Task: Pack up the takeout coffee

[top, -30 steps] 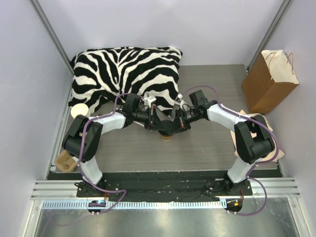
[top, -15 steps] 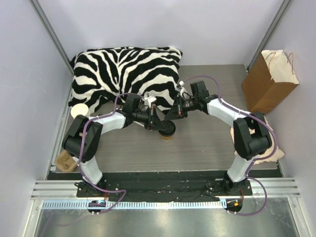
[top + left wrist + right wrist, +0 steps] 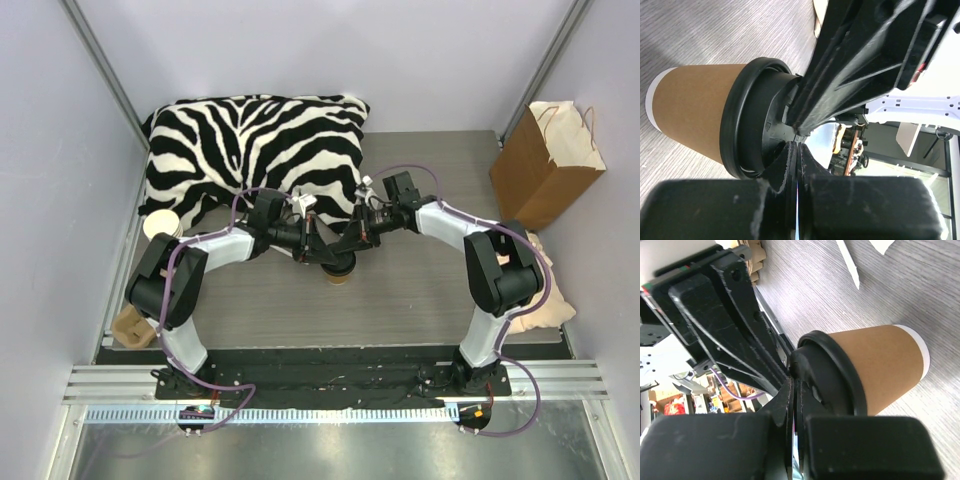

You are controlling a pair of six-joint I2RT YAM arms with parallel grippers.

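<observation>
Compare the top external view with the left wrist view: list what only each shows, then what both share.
Only top external: the zebra pillow, the brown paper bag, and both arms whole. Only left wrist: the takeout coffee close up, showing its kraft side and white base edge, and the left gripper shut with its tips at the black lid. Both: the coffee, with the right gripper meeting the left one at the lid.

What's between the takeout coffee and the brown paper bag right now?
In the top view, only the right arm reaches across the stretch from the takeout coffee toward the paper bag. The table beneath it looks bare.
</observation>
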